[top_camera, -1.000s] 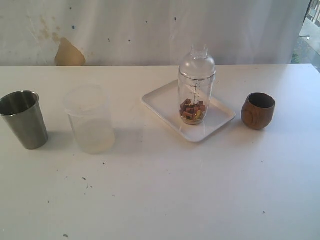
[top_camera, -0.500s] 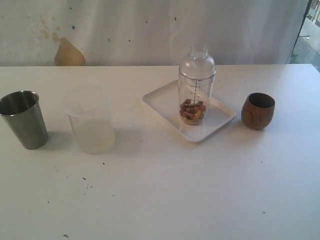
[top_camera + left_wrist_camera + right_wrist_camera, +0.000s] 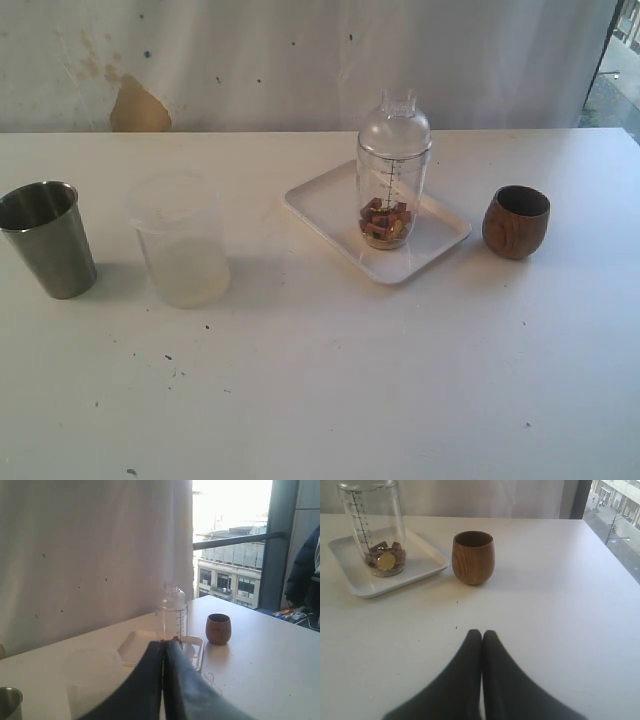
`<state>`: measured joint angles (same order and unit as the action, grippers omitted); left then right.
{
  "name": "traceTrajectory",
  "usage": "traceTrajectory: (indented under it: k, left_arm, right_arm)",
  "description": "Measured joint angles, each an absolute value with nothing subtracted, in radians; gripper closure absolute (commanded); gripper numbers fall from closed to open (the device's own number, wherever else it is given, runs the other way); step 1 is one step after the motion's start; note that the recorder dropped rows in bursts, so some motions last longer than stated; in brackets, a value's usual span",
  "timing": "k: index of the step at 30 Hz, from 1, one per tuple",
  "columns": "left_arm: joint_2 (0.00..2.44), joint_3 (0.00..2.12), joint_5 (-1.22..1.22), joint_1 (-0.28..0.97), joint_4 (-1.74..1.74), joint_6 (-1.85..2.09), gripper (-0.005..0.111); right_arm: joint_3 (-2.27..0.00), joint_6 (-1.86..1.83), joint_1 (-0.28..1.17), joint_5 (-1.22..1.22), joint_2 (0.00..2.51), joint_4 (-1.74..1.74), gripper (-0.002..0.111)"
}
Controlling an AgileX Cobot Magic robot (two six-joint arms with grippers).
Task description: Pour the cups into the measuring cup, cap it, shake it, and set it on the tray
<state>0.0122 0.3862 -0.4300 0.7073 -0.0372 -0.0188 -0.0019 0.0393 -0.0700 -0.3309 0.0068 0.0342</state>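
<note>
**Status: measuring cup sitting capped on the tray, both arms standing off**

Measuring cup [image 3: 393, 185] is standing upright on the tray [image 3: 325, 205], long axis vertical. The domed clear cap [image 3: 395, 122] is sitting on its clear rim. Brown pieces and one gold disc [image 3: 385, 561] are lying at its bottom. The tray is sitting a little right of the table [image 3: 350, 380] centre in the exterior view.

Left gripper [image 3: 161, 645]: fingers pressing together, carrying nothing. Right gripper [image 3: 481, 632]: same, pinched closed and empty. Neither is showing in the exterior view.

Key relation: from the right gripper, the wooden cup [image 3: 473, 557] is standing almost dead ahead. It is just beside the tray but not touching it. The measuring cup is lying ahead and inward of it, toward the table middle. From the left gripper the measuring cup is lying ahead too, but looking further off, with the frosted cup [image 3: 180, 240] nearer that arm. The steel tumbler [image 3: 48, 238] is standing furthest out on the left.

Judging by that, the right arm is sitting nearer. With the axis vertical, any regrasp is calling for a level side approach onto the cylinder wall, passing clear of the wooden cup.

By layout every step is looking finished. I'm seeing nothing in the wooden cup; the other two I cannot tell.
</note>
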Motion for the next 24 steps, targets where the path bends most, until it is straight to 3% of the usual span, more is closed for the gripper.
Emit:
traceTrajectory:
  k: [12, 24]
  left_arm:
    - [0.012, 0.363, -0.426, 0.684, -0.037, -0.019, 0.106]
    - [0.012, 0.214, -0.422, 0.219, -0.036, -0.019, 0.106]
  right_arm:
    - [-0.002, 0.039, -0.07, -0.331, 0.007, 0.034, 0.108]
    - [-0.002, 0.039, -0.07, -0.331, 0.007, 0.034, 0.108]
